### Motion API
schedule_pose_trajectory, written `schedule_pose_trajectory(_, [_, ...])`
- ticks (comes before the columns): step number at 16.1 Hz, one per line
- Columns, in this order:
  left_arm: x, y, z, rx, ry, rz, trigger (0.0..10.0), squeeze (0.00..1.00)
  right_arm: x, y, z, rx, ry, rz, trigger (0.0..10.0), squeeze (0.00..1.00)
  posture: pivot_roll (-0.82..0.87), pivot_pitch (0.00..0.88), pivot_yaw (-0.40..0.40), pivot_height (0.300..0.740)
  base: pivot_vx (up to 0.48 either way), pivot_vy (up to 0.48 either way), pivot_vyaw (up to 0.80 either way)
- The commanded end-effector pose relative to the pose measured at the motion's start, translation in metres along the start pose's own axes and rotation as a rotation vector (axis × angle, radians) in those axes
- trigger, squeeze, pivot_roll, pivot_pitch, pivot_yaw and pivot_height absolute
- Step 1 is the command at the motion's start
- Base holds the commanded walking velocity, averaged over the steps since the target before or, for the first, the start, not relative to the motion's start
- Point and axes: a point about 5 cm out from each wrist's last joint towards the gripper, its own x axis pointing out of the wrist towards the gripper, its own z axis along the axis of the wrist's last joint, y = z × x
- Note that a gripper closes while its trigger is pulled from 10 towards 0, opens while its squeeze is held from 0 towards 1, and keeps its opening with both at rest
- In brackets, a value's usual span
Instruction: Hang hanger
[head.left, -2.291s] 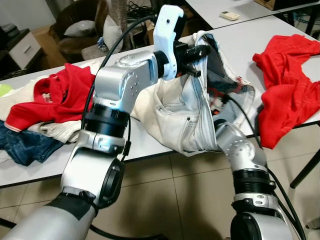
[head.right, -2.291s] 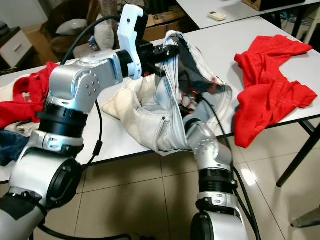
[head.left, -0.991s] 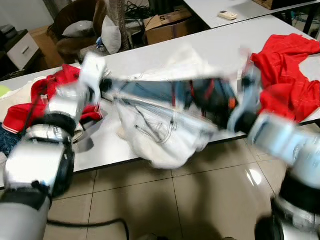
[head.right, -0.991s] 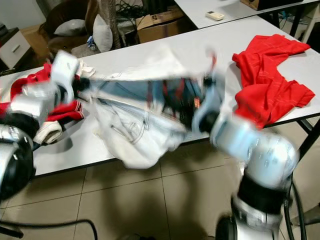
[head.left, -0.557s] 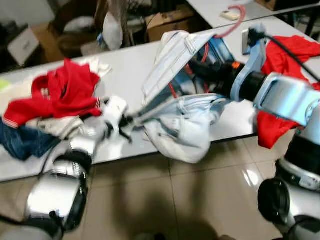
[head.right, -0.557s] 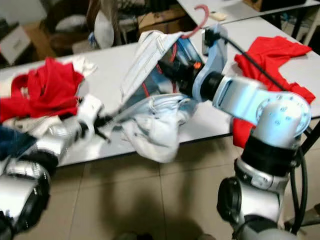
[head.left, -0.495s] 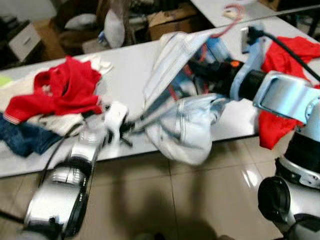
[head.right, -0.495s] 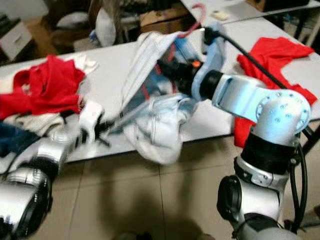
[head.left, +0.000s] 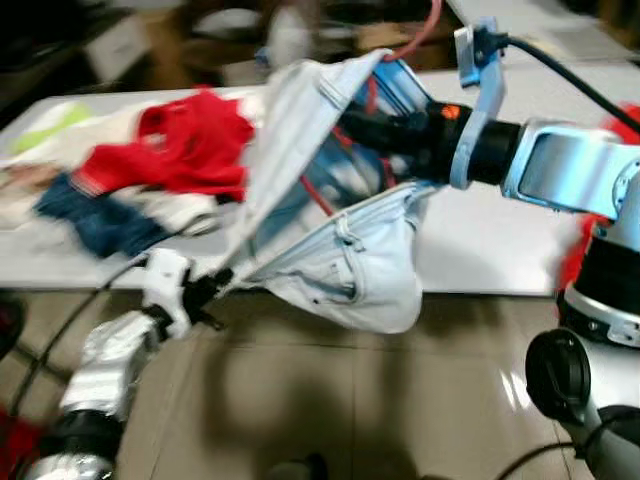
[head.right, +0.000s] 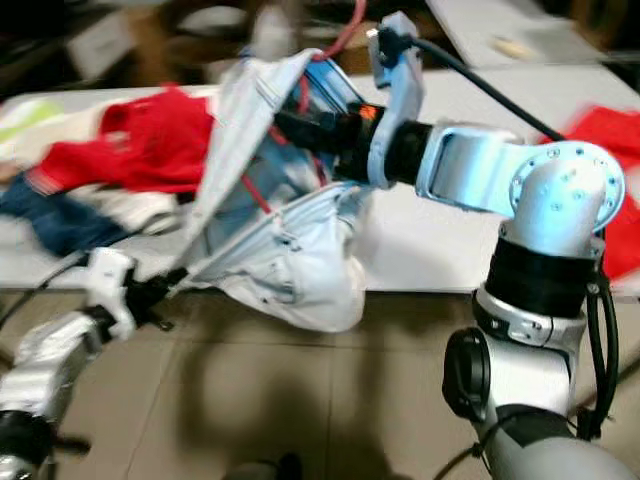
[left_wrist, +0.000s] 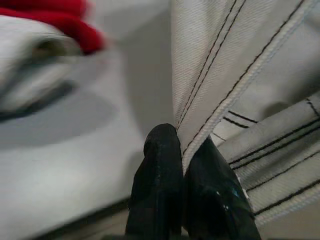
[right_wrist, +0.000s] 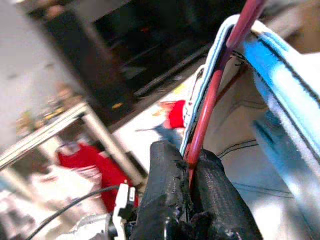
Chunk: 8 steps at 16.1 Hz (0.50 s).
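Pale jeans (head.left: 345, 262) hang stretched between my two grippers above the table's front edge. A red hanger (right_wrist: 210, 105) sits inside the waistband, and its hook (head.left: 428, 28) pokes out above. My right gripper (head.left: 352, 126) reaches into the waist from the right and is shut on the hanger's red bar, seen close in the right wrist view (right_wrist: 192, 161). My left gripper (head.left: 214, 287) is low on the left, below the table edge. It is shut on a stitched seam of the jeans (left_wrist: 210, 115), fingers (left_wrist: 160, 165) pinched tight.
The white table (head.left: 480, 250) carries a heap of red clothes (head.left: 190, 150) and dark blue denim (head.left: 100, 222) on the left. More red cloth (head.right: 610, 160) lies at the far right. A black cable (head.left: 560, 70) runs over my right arm. Tiled floor lies below.
The view has swung left and blurred. My left gripper has dropped lower with the seam, pulling the jeans taut. My right gripper keeps the hanger raised.
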Motion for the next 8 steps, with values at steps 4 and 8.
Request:
schedule_pose_trajectory(4, [-0.057,0.002,-0.057,-0.140,0.243,0.101,0.0,0.00,-0.023,0.028,0.034,-0.122,-0.181,0.151,10.0,0.00,-0.06,0.000,0.113,0.740,0.000,0.000,0.78])
schedule_pose_trajectory(8, [-0.072,0.003,-0.063,-0.140,0.291,0.117,0.0,0.00,-0.025,0.030,0.030,-0.121,-0.176,0.175,10.0,0.00,-0.06,0.000,0.116,0.740,0.000,0.000,0.77])
